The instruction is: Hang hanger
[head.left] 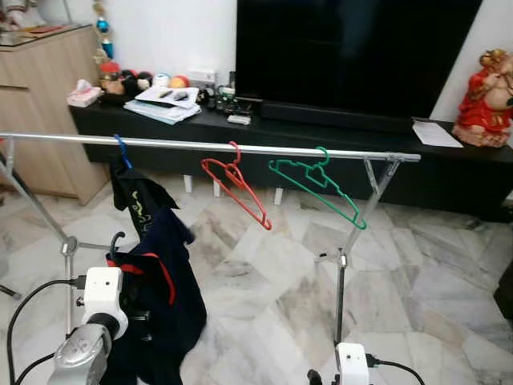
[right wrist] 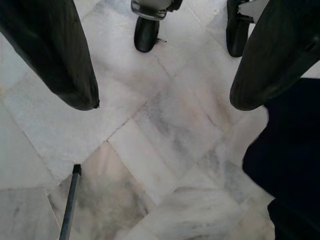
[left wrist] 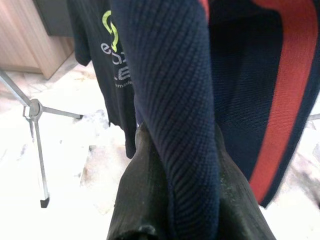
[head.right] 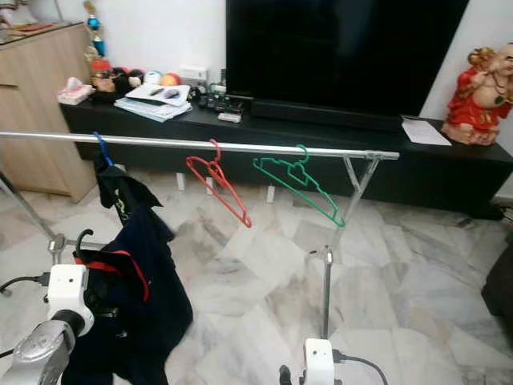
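A silver clothes rail [head.left: 200,146] runs across in front of me. On it hang a blue hanger with a black shirt [head.left: 132,200], an empty red hanger [head.left: 235,188] and an empty green hanger [head.left: 317,186]. Below the rail at the left, my left gripper [left wrist: 177,165] is shut on a navy garment with red stripes [head.left: 164,297]. A black hanger hook [head.left: 116,239] sticks up from that garment, below the rail. My right gripper [right wrist: 165,102] is open and empty, low over the marble floor.
The rack's right leg [head.left: 343,265] stands just ahead of my right arm, and its left leg [head.left: 68,245] is beside my left arm. Behind the rack are a black TV console [head.left: 337,128], a wooden cabinet [head.left: 40,104] and a red figurine [head.left: 489,100].
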You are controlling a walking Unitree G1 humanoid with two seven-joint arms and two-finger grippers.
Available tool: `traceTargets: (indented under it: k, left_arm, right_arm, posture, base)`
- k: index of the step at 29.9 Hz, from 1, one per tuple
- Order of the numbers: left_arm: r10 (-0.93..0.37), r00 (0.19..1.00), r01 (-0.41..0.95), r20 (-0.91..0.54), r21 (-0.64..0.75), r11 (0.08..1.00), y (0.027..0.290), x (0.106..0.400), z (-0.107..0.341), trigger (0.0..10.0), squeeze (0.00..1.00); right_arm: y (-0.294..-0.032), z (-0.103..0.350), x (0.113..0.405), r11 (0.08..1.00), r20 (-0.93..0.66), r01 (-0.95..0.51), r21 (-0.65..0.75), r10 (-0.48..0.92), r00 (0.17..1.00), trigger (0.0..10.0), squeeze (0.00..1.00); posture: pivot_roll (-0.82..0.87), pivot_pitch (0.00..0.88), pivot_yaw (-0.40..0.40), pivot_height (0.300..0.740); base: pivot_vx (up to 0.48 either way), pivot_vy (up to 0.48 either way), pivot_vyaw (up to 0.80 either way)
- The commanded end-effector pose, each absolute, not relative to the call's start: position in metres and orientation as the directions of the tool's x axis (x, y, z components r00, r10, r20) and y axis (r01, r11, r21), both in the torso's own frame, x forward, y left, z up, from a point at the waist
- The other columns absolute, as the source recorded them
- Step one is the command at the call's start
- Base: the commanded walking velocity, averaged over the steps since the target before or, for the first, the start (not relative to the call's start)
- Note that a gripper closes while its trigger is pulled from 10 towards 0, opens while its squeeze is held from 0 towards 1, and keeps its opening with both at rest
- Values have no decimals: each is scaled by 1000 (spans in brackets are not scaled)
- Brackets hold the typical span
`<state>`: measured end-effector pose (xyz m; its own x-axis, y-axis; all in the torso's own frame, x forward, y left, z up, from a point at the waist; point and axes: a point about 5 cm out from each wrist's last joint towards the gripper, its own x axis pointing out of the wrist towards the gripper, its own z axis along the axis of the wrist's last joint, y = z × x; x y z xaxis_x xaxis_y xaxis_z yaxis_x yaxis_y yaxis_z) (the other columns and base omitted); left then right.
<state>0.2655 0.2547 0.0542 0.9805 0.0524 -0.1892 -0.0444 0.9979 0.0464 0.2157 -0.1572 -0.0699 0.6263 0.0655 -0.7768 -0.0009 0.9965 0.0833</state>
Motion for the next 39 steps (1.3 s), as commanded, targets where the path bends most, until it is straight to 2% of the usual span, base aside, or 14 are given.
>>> traceTargets:
  k: [1,17,24,39]
  left_arm:
    - [55,988,-48,-146,50,998,253,267,64,10000,0]
    - [36,989,-30,-144,46,999,242,270,65,10000,0]
    - [41,989,-35,-143,44,998,241,270,66,10000,0]
    - [27,988,-19,-153,57,998,236,269,65,10000,0]
  right_arm:
    - [-160,-70,216,997,-780,-2,72,58,623,10000,0]
    - [-161,-70,216,998,-781,-42,43,60,622,10000,0]
    - [-161,-69,217,997,-782,-64,36,68,619,10000,0]
    - [-162,-68,218,997,-783,-73,39,76,617,10000,0]
  posture:
    - [136,0,-34,740]
    - [135,0,-37,740]
    - [138,0,-43,740]
    - [144,0,-61,740]
  base:
    - [0,-382,0]
    - [0,-385,0]
    - [0,-361,345]
    - [0,0,0]
